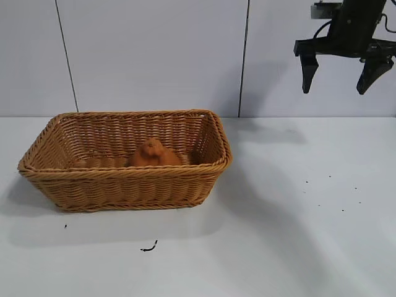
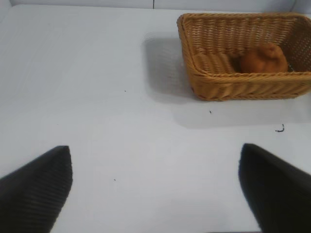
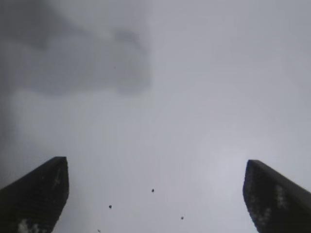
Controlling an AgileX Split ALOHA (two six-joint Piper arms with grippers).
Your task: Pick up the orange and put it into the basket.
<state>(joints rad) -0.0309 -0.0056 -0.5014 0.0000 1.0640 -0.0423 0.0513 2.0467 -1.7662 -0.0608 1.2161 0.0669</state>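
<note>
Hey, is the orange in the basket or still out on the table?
In. The orange lies on the floor of the basket, enclosed by its woven walls.

Black right tool (image 1: 341,76), tapered fingers, cable at wrist, ribbed left tool (image 2: 155,189) pads

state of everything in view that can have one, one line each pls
orange: lying inside the basket, not held
basket: upright on the table, holding the orange
right gripper: open, empty, high above the table to the basket's right
left gripper: open, empty, over bare table
</note>
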